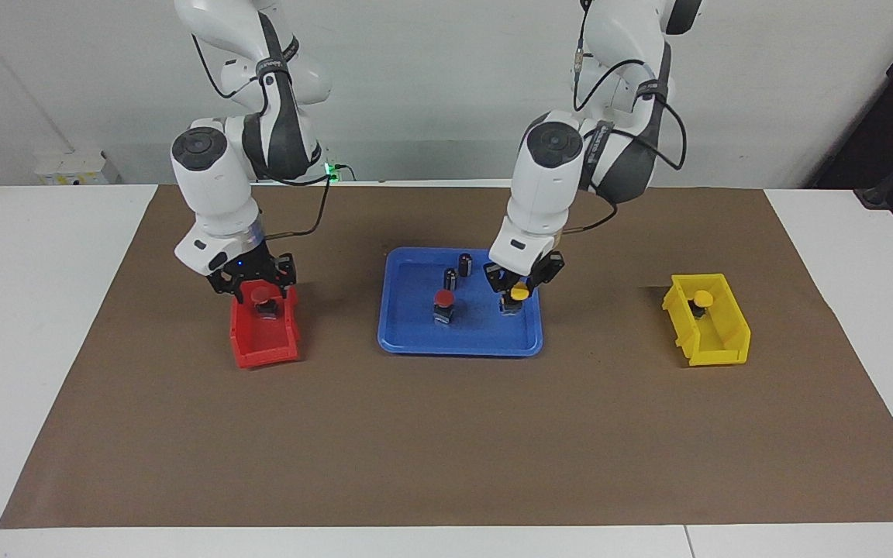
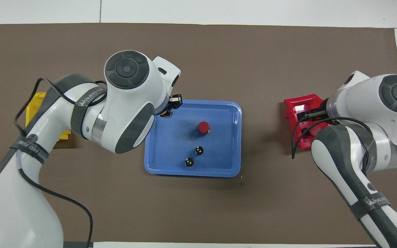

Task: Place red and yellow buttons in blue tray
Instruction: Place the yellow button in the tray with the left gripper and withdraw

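Note:
The blue tray [image 1: 458, 346] [image 2: 191, 172] lies mid-table. One red button [image 1: 444, 299] [image 2: 203, 127] stands in it. My left gripper [image 1: 517, 288] is shut on a yellow button [image 1: 521, 294], raised over the tray's corner toward the left arm's end; the overhead view hides that button under the arm. My right gripper [image 1: 259, 284] is above the red bin [image 1: 264, 341] [image 2: 298, 106], open, its fingers above a second red button [image 1: 262, 294]. Another yellow button [image 1: 701, 298] sits in the yellow bin [image 1: 706, 333].
Two dark capless cylinders [image 1: 450, 277] [image 1: 465, 263] stand in the tray, nearer the robots than the red button. Everything rests on a brown mat [image 1: 446, 434]. The yellow bin [image 2: 33, 103] shows only partly under the left arm from overhead.

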{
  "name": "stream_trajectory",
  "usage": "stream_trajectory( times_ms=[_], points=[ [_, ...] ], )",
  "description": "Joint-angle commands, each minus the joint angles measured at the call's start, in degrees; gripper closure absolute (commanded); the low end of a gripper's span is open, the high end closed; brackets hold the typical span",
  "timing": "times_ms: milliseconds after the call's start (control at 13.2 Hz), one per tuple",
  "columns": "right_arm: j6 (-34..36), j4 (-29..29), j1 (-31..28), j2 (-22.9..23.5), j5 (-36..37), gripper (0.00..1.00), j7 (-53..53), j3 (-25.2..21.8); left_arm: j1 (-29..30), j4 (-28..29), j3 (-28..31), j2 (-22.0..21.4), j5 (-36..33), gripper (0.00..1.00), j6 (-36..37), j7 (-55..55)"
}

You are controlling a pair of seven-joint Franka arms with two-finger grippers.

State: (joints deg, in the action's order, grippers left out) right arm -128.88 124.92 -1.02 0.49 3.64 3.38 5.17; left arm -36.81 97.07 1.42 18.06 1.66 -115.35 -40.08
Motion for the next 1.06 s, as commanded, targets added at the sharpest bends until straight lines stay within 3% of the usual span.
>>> stream_trajectory(
  times_ms=[0,228,304,380,456,760,988],
  points=[
    [-3.39,4.54,-1.53,-2.86,-0.83,0.22,2.94,0.72,-2.56,7.84,0.95,-1.28,1.5,0.99,-7.48,-1.48],
    [-3.48,6.02,-2.58,-3.21,-3.01,0.27,3.03,0.72,-4.05,11.56,0.95,0.04,2.65,0.96,-13.05,-1.84],
    [-3.66,6.55,-3.28,-3.65,-4.33,0.27,3.29,0.63,-4.06,11.56,0.95,0.04,2.65,0.83,-12.62,-1.84],
    [-3.75,7.08,-3.46,-3.74,-4.61,0.28,3.56,0.72,-4.23,11.3,0.95,0.04,2.65,0.51,-12.18,-2.02],
    [-3.75,7.35,-3.64,-3.65,-4.61,0.28,4.78,0.63,-5.02,10.78,1.13,-0.13,2.65,0.31,-10.78,-2.37],
    [-6.29,9.72,-4.17,-3.65,-4.61,0.28,6.72,0.63,-3.98,5.34,2.18,-5.04,2.56,0.2,-0.52,-2.46],
    [-6.3,10.25,-4.08,-3.83,-4.61,0.29,6.72,0.63,4.17,-2.03,2.8,-8.83,2.12,0.2,13.17,5.23]
  ],
)
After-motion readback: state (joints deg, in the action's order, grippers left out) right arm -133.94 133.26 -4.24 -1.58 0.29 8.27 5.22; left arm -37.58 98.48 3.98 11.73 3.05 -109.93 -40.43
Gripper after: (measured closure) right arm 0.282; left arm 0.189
